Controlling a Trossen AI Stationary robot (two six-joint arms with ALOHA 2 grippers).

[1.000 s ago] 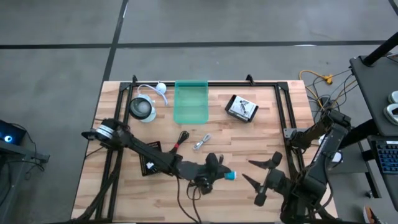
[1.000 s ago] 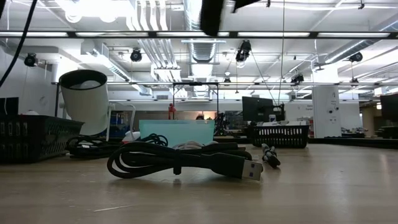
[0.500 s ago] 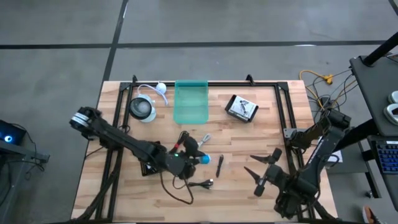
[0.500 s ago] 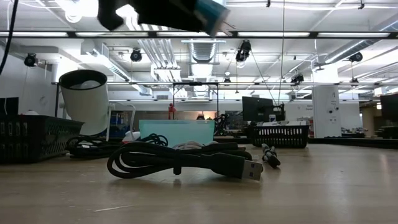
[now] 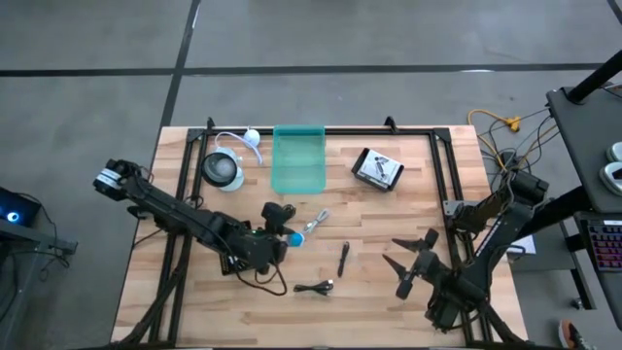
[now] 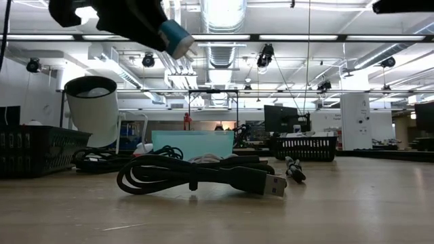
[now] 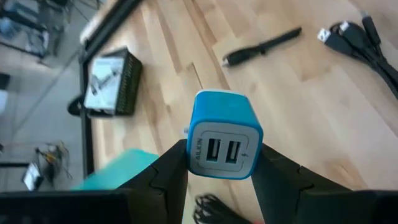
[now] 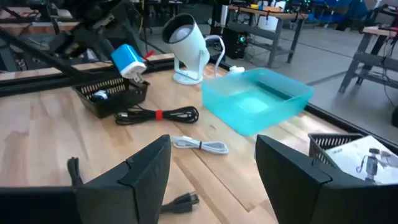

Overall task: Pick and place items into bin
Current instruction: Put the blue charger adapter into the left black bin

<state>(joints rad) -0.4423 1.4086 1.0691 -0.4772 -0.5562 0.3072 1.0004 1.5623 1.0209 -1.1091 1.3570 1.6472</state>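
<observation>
Charger (image 7: 224, 134) pinched in my left pincer (image 5: 284, 233) has travelled left toward the black bin at nine o'clock (release comes next); right pincer (image 5: 413, 262) waits spread.

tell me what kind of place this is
Most likely a robotics lab or workshop. The low view shows an open ceiling with ducts and strip lights, and benches with monitors behind the table. The right wrist view shows more workbenches farther back.

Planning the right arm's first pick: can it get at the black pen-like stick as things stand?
Probably yes: the right tool is open and empty, the black pen-like stick lies alone on bare wood beside it, and the left tool holds the blue charger farther off.
</observation>
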